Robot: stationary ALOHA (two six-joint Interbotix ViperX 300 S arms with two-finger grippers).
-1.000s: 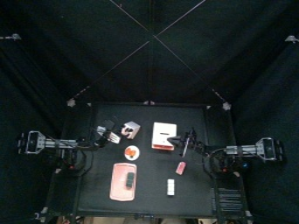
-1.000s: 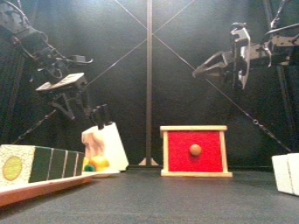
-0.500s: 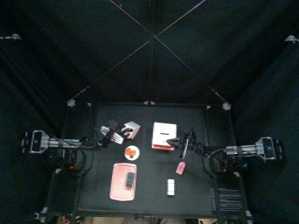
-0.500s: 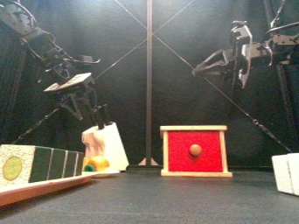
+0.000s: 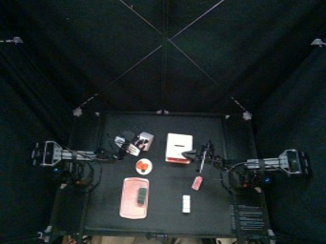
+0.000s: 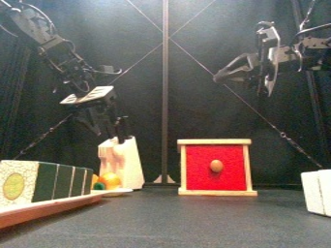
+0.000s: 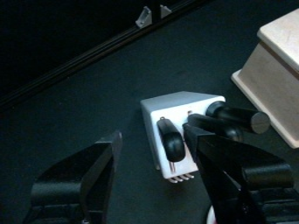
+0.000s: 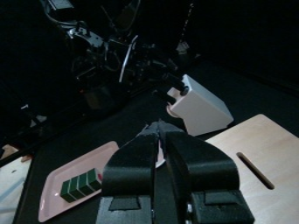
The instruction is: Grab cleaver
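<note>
**Open left hand right over knife block, cleaver not grabbed yet**

Left gripper (image 7: 152,131): jaws spread wide, holding nothing. Hangs just above the white knife block (image 7: 181,131), pointing down at it. One jaw on each side of a black handle.

Cleaver (image 7: 172,142): prob. that handle btw the jaws. Blade tucked down in the block, so can't see it. Second, fatter black handle (image 7: 233,118) just beside it, so can't be fully sure which is which. Block sits on the table's left half, near the back.

How it should handle (a guess):
- Stiff, hard, no bend.
- Heavier at the blade end than the handle end, so may tip once out.
- Smooth handle, maybe slippery; needs a firm squeeze.
- Best hold: middle of the handle, jaws across it, not at the very tip.
- Pull along the slot, or the light block may lift or fall over with it.

Room and edges:
- Other handle very near; easy to bump or grab by mistake.
- Red box (image 6: 216,167) near the block on one side; its pale top close by in the wrist view.
- Pink tray (image 5: 133,197) nearer the front, apart from the block.
- Lots of open space above for lifting.

Right gripper (image 8: 163,144): jaws pressed together, empty, parked high on the right, well apart.
</note>
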